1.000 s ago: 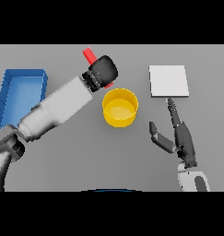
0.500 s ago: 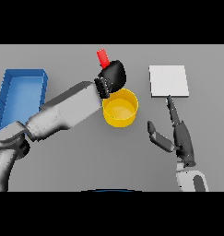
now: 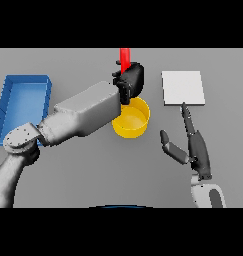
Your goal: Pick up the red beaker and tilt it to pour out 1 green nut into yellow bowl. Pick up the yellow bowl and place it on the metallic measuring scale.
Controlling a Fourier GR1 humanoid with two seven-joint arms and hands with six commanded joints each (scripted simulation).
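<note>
My left hand point(image 3: 131, 81) is shut on the red beaker point(image 3: 125, 59), of which only the upper part sticks out above the hand. It hangs just over the far rim of the yellow bowl point(image 3: 132, 119), which stands on the table at the centre. I see no green nut. The metallic measuring scale point(image 3: 182, 87), a flat pale square, lies to the right of the bowl. My right hand point(image 3: 195, 146) rests open on the table below the scale, fingers straight and pointing at it.
A blue tray point(image 3: 23, 104) lies at the left side of the table, partly behind my left forearm point(image 3: 83, 114).
My left hand has carried the red beaker to the right, from left of the bowl to above its far rim. The right hand has stayed put.
</note>
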